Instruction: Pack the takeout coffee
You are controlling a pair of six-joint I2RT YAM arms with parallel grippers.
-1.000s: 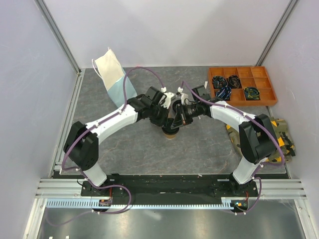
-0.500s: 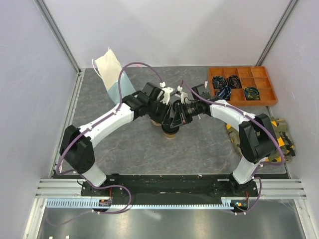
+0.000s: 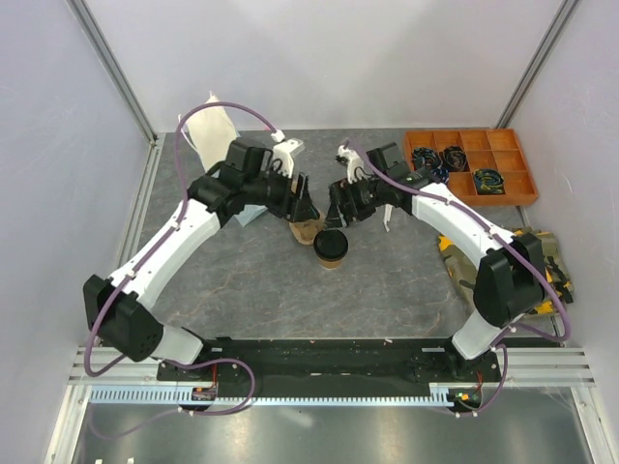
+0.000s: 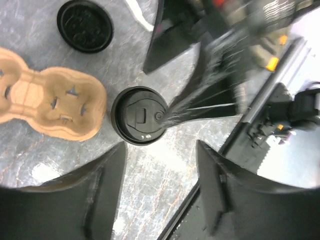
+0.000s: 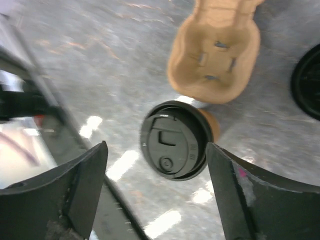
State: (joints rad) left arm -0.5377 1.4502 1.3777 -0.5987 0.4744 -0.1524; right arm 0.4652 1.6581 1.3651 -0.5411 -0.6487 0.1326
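The coffee (image 3: 330,246) stands upright on the table (image 3: 387,280), black-topped, its tan wall showing only as a sliver from above. Just beside it lies the carrier (image 4: 50,102); whether they touch is unclear. Above hang the left end effector (image 4: 161,145) and right end effector (image 5: 156,147), both spread, holding nothing. The right one is motion-blurred in the left wrist view. Farther off, a loose lid (image 4: 84,25).

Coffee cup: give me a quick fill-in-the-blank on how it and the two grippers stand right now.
The coffee cup is capped with a black ___.
It stands outside the pulp carrier, right ___ it.
The left gripper and right gripper both have their jaws ___, holding nothing.
Missing words: lid; beside; open.
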